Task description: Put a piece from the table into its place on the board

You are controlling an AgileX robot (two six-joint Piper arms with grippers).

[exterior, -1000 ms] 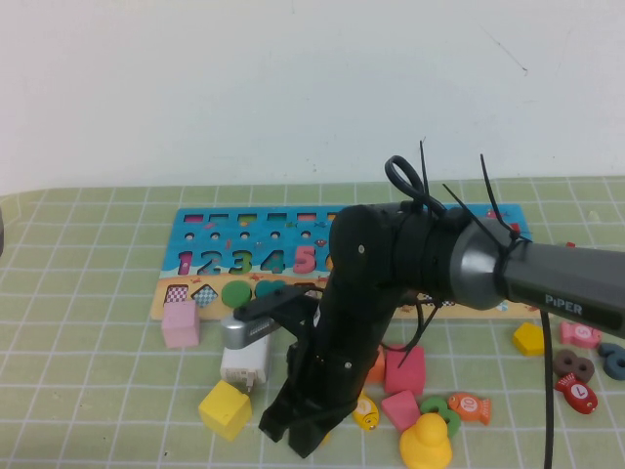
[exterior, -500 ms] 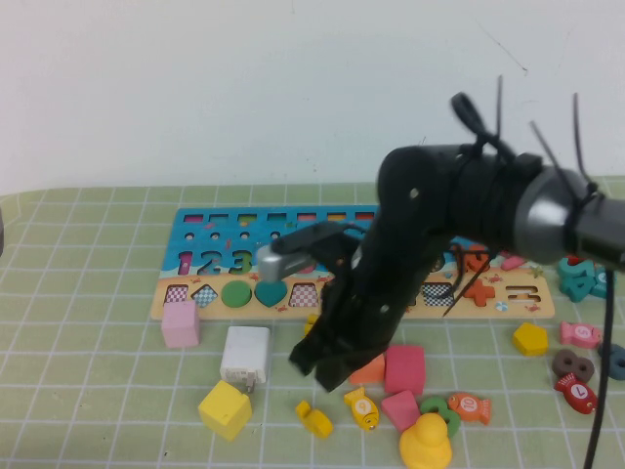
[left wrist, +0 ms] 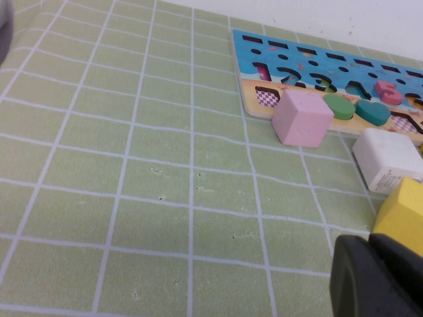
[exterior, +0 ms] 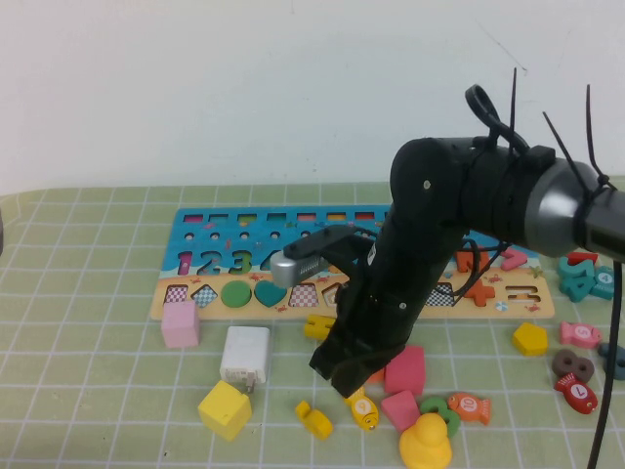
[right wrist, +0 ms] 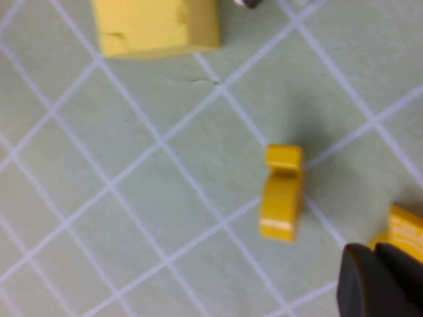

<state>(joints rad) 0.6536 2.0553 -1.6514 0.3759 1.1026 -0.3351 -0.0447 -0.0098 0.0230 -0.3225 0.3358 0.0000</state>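
Right arm bends down steeply from the board [exterior: 244,259], right gripper [exterior: 344,376] near the yellow piece [exterior: 314,419]. Grip width? Can't tell. Left gripper [left wrist: 370,277] is held up off to the left side, can't tell either.

We see open tabletop [exterior: 88,391] left of the pink cube [exterior: 181,323]. Right claw [exterior: 344,376] hangs over crowded blocks: yellow piece [exterior: 314,419], fish [exterior: 365,411], red cube [exterior: 404,371]. Left claw [left wrist: 373,277] is held up off to the left side.

pink cube [exterior: 180,323] | white charger [exterior: 245,355] | yellow cube [exterior: 225,409] | yellow duck [exterior: 426,442]
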